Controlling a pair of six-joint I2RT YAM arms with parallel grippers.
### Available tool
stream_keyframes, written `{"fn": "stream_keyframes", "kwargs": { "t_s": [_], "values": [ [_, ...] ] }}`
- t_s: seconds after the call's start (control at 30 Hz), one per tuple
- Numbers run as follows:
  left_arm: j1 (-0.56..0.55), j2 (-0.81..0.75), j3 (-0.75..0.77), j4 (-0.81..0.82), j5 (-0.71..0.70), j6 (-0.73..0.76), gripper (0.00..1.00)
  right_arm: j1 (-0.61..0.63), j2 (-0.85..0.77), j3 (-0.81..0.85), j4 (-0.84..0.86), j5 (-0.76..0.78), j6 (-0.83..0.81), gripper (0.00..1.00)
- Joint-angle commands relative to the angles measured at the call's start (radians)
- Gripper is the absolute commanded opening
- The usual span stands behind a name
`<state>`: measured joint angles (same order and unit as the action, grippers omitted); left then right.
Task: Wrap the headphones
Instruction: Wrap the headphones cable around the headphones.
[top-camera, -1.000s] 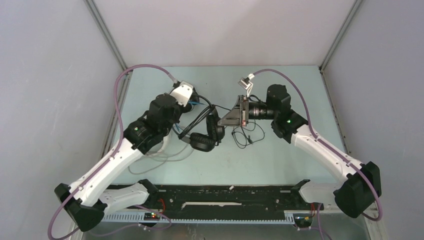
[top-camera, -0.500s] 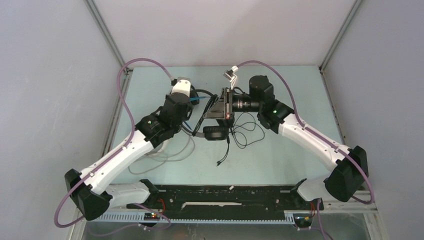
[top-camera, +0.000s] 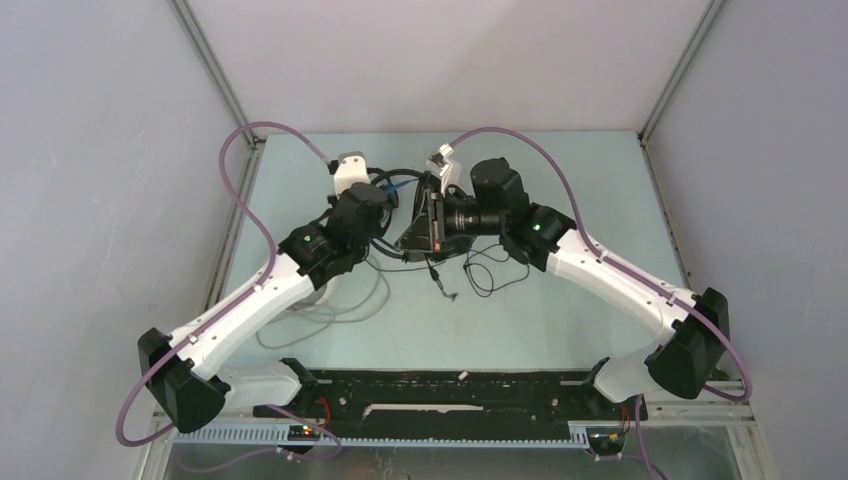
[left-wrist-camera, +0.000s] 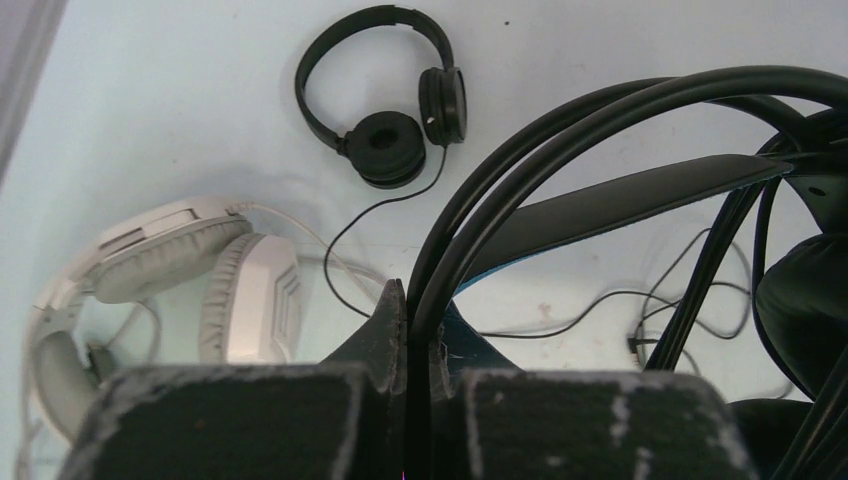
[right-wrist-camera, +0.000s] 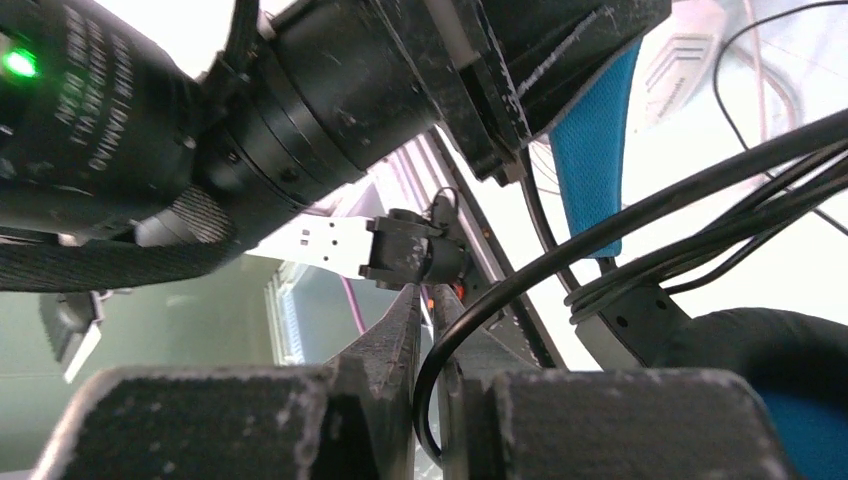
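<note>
While left fingers (left-wrist-camera: 385, 335) clamp one headset (left-wrist-camera: 620, 200) (right fingers (right-wrist-camera: 400, 335), cable (right-wrist-camera: 560, 258)), black headset (left-wrist-camera: 385, 150), white headset (left-wrist-camera: 250, 300)

The table (top-camera: 560, 180) has a pale blue-green top, plain and smooth. A small pair of black headphones (left-wrist-camera: 385, 148) lies flat on it, with the ear cups folded close together. A thin black cord (left-wrist-camera: 335, 232) runs from this pair over the surface in a loose curve. Near it, a bigger pair of white headphones (left-wrist-camera: 250, 300) also rests on the table, with pale cord (top-camera: 365, 308) in wide loops just beside it.
</note>
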<state>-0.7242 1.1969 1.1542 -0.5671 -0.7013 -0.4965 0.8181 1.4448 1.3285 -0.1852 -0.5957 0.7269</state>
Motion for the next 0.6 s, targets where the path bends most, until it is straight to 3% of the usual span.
{"fn": "stream_keyframes", "kwargs": {
  "t_s": [0.0,0.17,0.57],
  "values": [
    [0.003,-0.02,0.118,0.077,0.022,-0.185,0.0,0.034,-0.058,0.047,-0.079,0.128,-0.091,0.11],
    [0.002,0.026,0.221,-0.038,-0.015,-0.273,0.0,0.071,-0.087,0.046,-0.116,0.237,-0.136,0.11],
    [0.002,-0.032,0.233,-0.012,0.036,-0.392,0.0,0.196,-0.138,0.018,-0.142,0.49,-0.276,0.11]
  ]
}}
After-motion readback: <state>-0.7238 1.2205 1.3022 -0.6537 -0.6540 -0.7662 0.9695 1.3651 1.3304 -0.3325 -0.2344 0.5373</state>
